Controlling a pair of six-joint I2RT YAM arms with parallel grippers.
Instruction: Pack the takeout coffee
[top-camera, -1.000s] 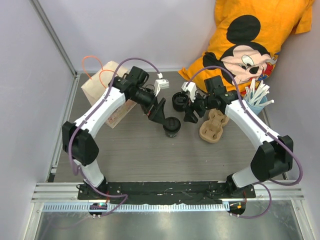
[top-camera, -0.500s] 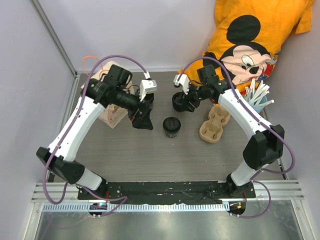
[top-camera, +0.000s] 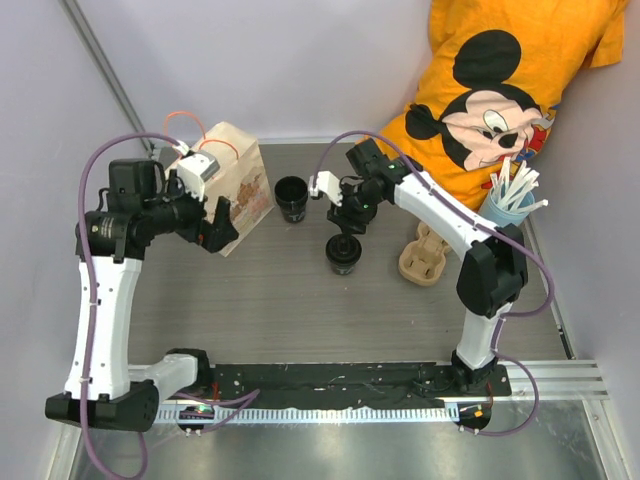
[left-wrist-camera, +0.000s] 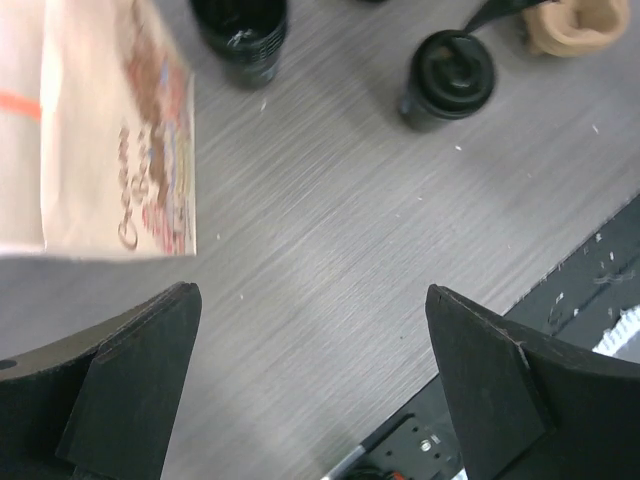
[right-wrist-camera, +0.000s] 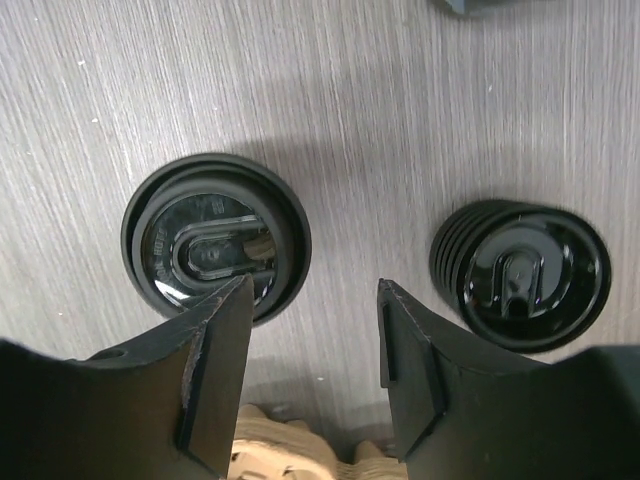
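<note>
Two black takeout cups stand on the table. A lidded one (top-camera: 343, 253) is at the middle, also in the right wrist view (right-wrist-camera: 215, 235) and the left wrist view (left-wrist-camera: 450, 75). An open one (top-camera: 291, 198) (right-wrist-camera: 520, 275) (left-wrist-camera: 240, 35) stands beside the brown paper bag (top-camera: 235, 175) (left-wrist-camera: 100, 130). My right gripper (top-camera: 345, 217) (right-wrist-camera: 315, 340) is open and empty, hovering near the lidded cup. My left gripper (top-camera: 215, 228) (left-wrist-camera: 310, 380) is open and empty, just left of the bag's front.
A beige pulp cup carrier (top-camera: 428, 255) (left-wrist-camera: 575, 25) lies right of the lidded cup. A light blue cup of white straws (top-camera: 512, 205) stands at the far right. An orange Mickey shirt (top-camera: 500, 80) hangs at the back right. Walls close both sides.
The open cup still stands beside the bag. My right gripper moved left and hangs open near the lidded cup. My left arm swung back to the left.
</note>
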